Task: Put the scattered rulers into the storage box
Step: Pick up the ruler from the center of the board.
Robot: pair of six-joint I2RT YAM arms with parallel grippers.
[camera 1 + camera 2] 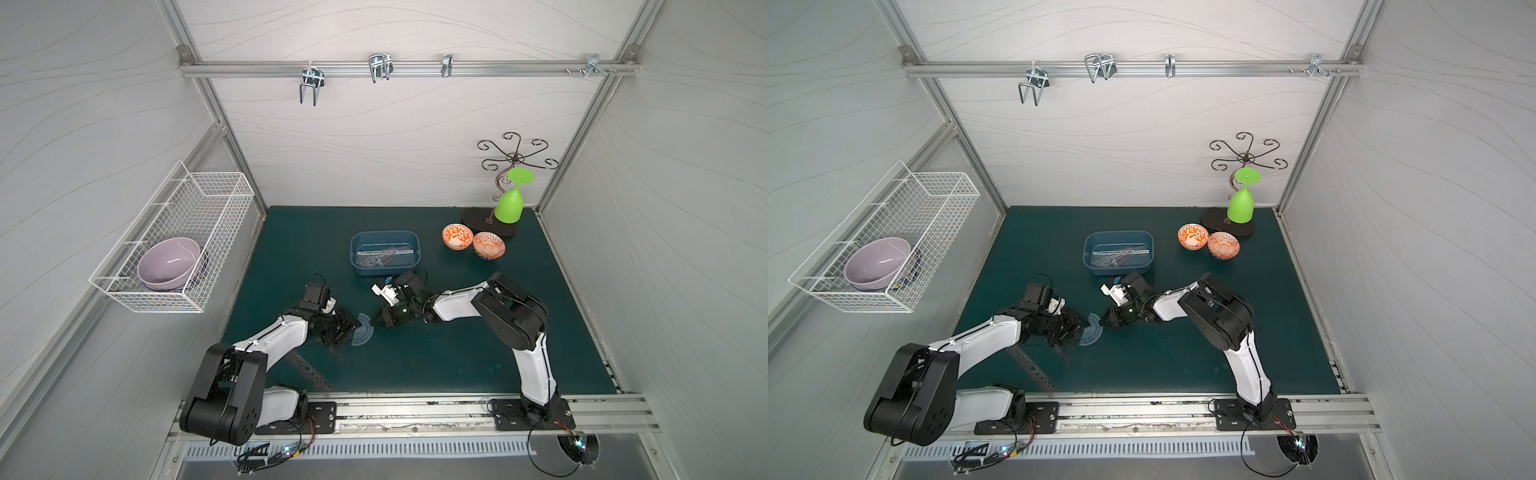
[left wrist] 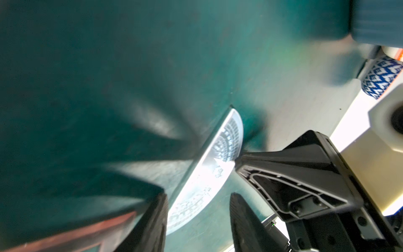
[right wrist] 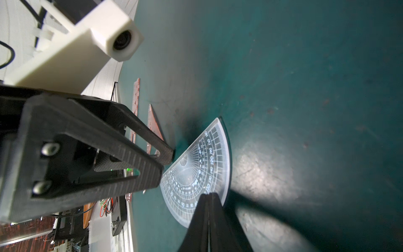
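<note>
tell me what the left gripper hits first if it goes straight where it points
Probably the protractor, whose edge lies between the left gripper's open fingers; the right gripper sits just beyond. Depth is unclear.

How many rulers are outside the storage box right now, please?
3: the protractor between the left gripper and right gripper, the stencil ruler partly under the left arm, a set square beside it. The arm may hide more.

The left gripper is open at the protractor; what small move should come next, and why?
Probably close the left gripper on the protractor: its open jaws straddle it, while the shut right gripper touches the curved rim, seemingly steadying it.
</note>
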